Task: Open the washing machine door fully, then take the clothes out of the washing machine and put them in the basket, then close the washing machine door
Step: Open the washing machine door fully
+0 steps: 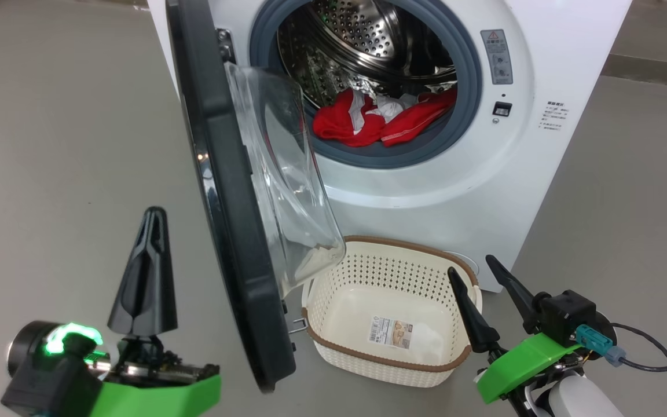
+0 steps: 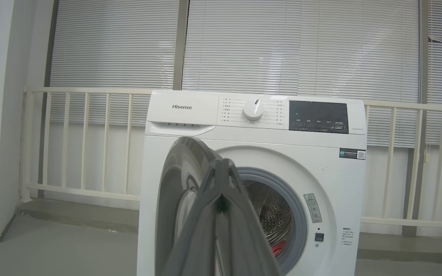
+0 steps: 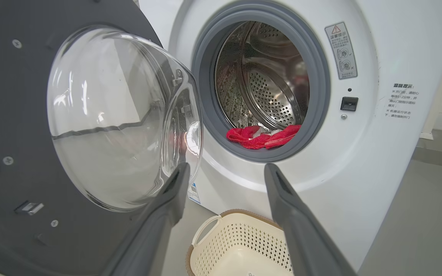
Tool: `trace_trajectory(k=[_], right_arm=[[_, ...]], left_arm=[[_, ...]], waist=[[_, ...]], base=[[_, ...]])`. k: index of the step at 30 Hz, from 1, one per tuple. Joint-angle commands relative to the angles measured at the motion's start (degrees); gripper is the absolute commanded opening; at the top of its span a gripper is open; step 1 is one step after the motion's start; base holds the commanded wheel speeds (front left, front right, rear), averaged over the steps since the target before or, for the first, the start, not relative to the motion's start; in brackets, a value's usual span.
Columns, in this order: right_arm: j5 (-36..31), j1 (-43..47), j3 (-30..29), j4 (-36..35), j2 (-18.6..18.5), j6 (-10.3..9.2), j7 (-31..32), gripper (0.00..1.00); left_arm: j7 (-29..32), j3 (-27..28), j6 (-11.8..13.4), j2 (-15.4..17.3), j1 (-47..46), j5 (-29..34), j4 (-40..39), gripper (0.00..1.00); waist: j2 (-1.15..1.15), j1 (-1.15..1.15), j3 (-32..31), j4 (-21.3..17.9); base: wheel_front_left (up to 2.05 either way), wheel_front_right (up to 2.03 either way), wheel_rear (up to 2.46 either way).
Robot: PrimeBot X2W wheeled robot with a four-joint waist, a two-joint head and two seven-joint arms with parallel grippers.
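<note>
The white washing machine (image 1: 461, 191) stands ahead with its door (image 1: 226, 191) swung out about halfway, edge-on to me, glass bowl (image 3: 117, 115) facing the drum. Red and white clothes (image 1: 383, 119) lie at the drum's front lip, also seen in the right wrist view as clothes (image 3: 263, 136). The cream basket (image 1: 388, 313) sits on the floor below the opening with nothing in it. My left gripper (image 1: 154, 217) is shut on nothing, left of the door's outer face and apart from it. My right gripper (image 1: 475, 266) is open beside the basket's right rim.
Grey floor (image 1: 55, 145) spreads to the left of the door and right of the washer. Behind the washer stand a cream railing (image 2: 83, 145) and blinds. A cable (image 1: 652, 353) trails from my right wrist.
</note>
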Motion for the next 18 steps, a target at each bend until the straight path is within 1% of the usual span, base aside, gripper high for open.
trace_trajectory(k=[1, 6, 11, 15, 16, 18], right_arm=[[0.2, -0.4, 1.2, -1.2, 0.3, 0.19, -0.5, 1.00], [0.3, -0.3, 1.5, -1.2, 0.3, 0.19, -0.5, 1.00], [0.2, -0.4, 1.4, -1.1, 0.3, 0.19, -0.5, 1.00], [0.1, -0.5, 1.3, -1.1, 0.3, 0.19, -0.5, 1.00], [0.2, -0.6, 1.5, -1.1, 0.3, 0.19, -0.5, 1.00], [0.3, -0.6, 1.6, -1.1, 0.3, 0.19, -0.5, 1.00]], left_arm=[[-0.3, 1.4, -0.6, 0.3, -2.7, 0.5, -2.3, 0.00], [0.2, -1.7, -2.6, 0.1, -3.2, 0.5, -4.1, 0.00], [3.6, -5.0, -4.4, 0.1, -3.4, -0.4, -4.5, 0.00], [6.5, -7.6, -5.8, 0.2, -3.4, -1.1, -3.5, 0.00], [7.9, -8.8, -6.3, 0.2, -3.4, -1.4, -2.1, 0.00], [8.4, -9.4, -6.5, 0.1, -3.4, -1.5, -1.4, 0.00]], waist=[[0.00, 0.00, 0.0, -0.2], [0.00, 0.00, -0.1, -0.8], [0.00, 0.00, 0.3, -1.2], [0.00, 0.00, 0.7, -1.2], [0.00, 0.00, 0.9, -1.2], [0.00, 0.00, 1.0, -1.2]], base=[[0.00, 0.00, 0.00], [0.00, 0.00, 0.00], [0.00, 0.00, 0.00], [0.00, 0.00, 0.00], [0.00, 0.00, 0.00], [0.00, 0.00, 0.00]])
